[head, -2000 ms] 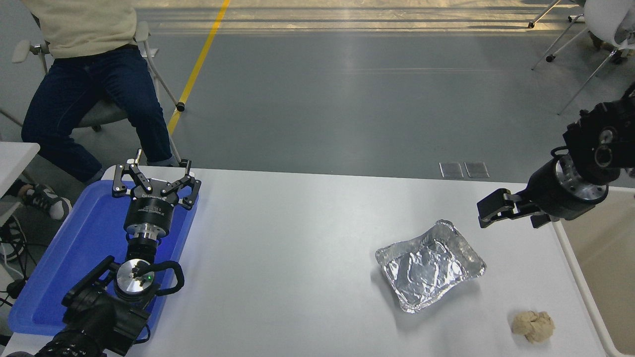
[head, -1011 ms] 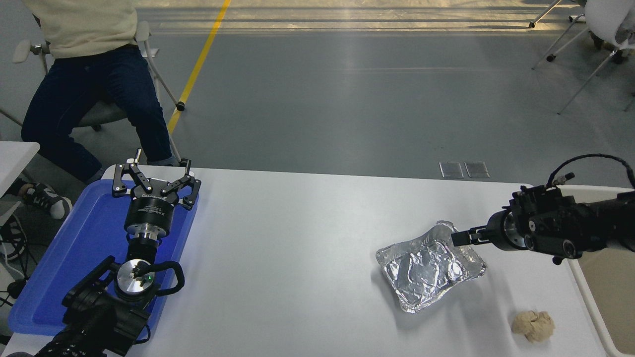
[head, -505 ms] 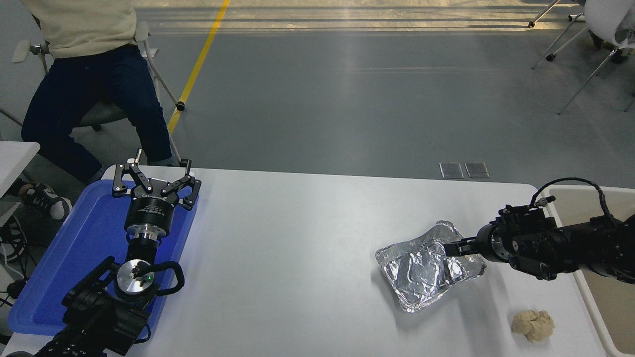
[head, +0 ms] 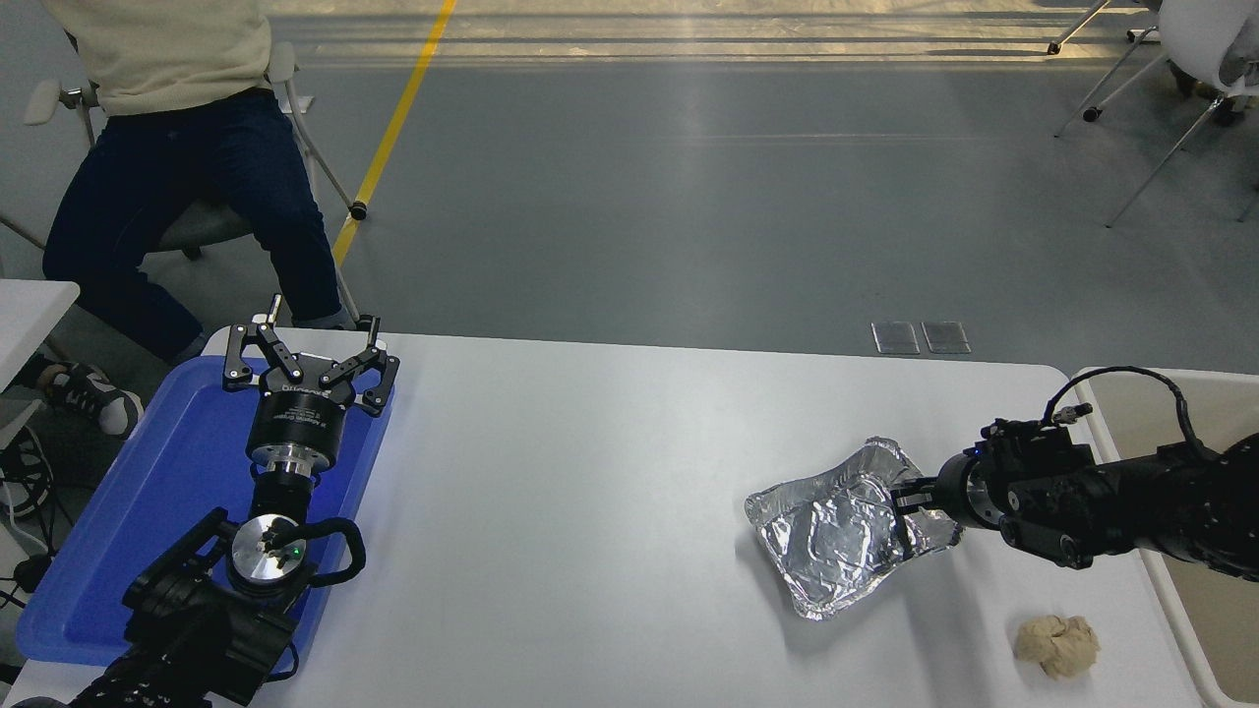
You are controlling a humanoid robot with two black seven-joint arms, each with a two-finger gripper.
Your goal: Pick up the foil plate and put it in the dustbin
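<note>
1. My right gripper's [head: 900, 511] fingers reach over the three-o'clock rim of the shiny, crinkled, rectangular foil plate [head: 836, 536]; whether they pinch it, I cannot tell.
2. Its long axis runs from eight to two o'clock.
3. The large beige plastic dustbin [head: 1195, 590] lies toward three o'clock.
4. My left gripper [head: 307, 366] rests spread at nine o'clock, much farther off.

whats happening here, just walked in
The robot's right arm reaches in from the right edge, and its pincer is at the right side of the foil plate, over the rim, apparently going for a grip. The plate lies on the white table, not lifted. The dustbin stands off the table's right edge. The left pincer is parked, open, over a blue tray. A paper ball lies near the plate, and a person sits at the far left.
</note>
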